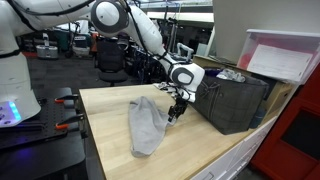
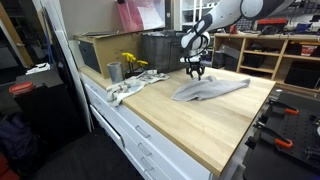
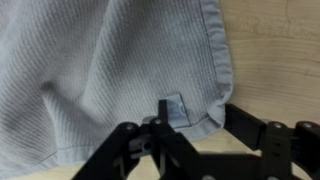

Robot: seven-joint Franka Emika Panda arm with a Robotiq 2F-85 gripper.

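A light grey towel (image 1: 148, 125) lies crumpled on the wooden table top (image 1: 205, 150); it also shows as a flat heap (image 2: 208, 89) in an exterior view. My gripper (image 1: 177, 108) points down at the towel's end nearest the black crate, also visible from the side (image 2: 194, 70). In the wrist view the towel (image 3: 110, 70) fills the upper left, and its hemmed corner with a small tag (image 3: 176, 108) sits between the jaws of the gripper (image 3: 198, 112). The fingers stand apart on either side of that corner, with bare wood showing beside the right finger (image 3: 245, 125).
A black mesh crate (image 1: 235, 100) stands just behind the gripper. A metal cup (image 2: 114, 71), a yellow item (image 2: 130, 62) and a white rag (image 2: 125, 88) lie along the table's far edge. A pink-and-white box (image 1: 285, 55) sits near the crate. Clamps (image 2: 285, 112) sit on the black surface beside the table.
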